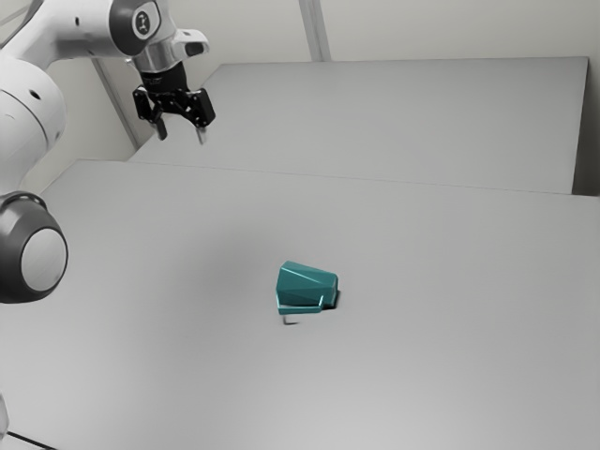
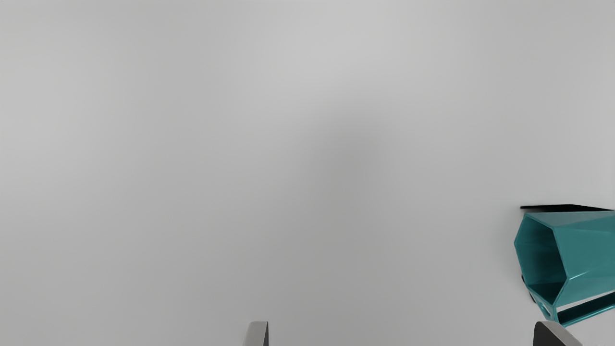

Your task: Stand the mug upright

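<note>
Fingers (image 2: 256,334) of the black gripper (image 1: 182,138) stand wide apart, with no object held between them. The gripper hangs in the air, pointing down, well apart from the mug (image 1: 307,281).

The mug lies on its side, the one container here. Its mouth (image 2: 540,254) opens sideways, and the part of the inside that shows is bare wall, deep teal darkening almost to black low down. The wider end, probably that same mouth as far as the small exterior view allows, faces the exterior view's left. Outside, the mug is teal and cut in flat facets, with a paler glint along some edges, and it tapers toward its base. Its handle (image 1: 302,309) is an angular bar running along the side, near the tabletop. A hard black shadow hugs the mug at the base end.

Under it spreads a plain grey table (image 1: 450,281), with a soft dim patch between the mug and the arm. The arm (image 1: 28,141) itself, white with dark grey joints, comes in from the exterior view's left. Beyond the table's edge lies another flat grey surface (image 1: 394,112), and behind that a pale wall (image 1: 253,28) crossed by a grey strip (image 1: 316,33).
</note>
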Controlling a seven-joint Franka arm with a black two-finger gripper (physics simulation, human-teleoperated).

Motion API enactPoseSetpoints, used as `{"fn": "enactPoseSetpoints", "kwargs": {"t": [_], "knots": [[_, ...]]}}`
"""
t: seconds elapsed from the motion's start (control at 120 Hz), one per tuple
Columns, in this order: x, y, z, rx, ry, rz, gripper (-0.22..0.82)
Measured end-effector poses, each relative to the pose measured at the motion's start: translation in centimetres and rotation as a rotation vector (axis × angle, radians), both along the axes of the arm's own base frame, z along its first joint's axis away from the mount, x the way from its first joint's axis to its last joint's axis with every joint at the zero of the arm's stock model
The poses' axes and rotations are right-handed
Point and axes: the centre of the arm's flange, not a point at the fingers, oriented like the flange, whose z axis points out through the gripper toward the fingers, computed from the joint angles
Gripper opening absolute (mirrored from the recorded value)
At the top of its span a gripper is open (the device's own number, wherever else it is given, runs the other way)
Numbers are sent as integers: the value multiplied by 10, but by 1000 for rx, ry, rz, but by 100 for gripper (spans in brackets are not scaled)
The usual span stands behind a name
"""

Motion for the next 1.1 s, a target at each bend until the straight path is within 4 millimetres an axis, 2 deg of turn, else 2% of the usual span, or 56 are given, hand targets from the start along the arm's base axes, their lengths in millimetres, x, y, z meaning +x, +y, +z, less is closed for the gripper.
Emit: {"fn": "enactPoseSetpoints", "kwargs": {"t": [0.225,0.325,0.433,0.592,0.708,0.883,1.1], "knots": [[-1,1,1,5,0,-2,60],[-4,0,-8,-4,23,-5,60],[-17,-10,-32,-40,72,-20,60],[-67,-3,-75,-108,119,-2,60],[-88,0,-114,-197,127,34,60],[-104,3,-167,-410,127,130,60],[-113,8,-209,-616,100,211,60]]}}
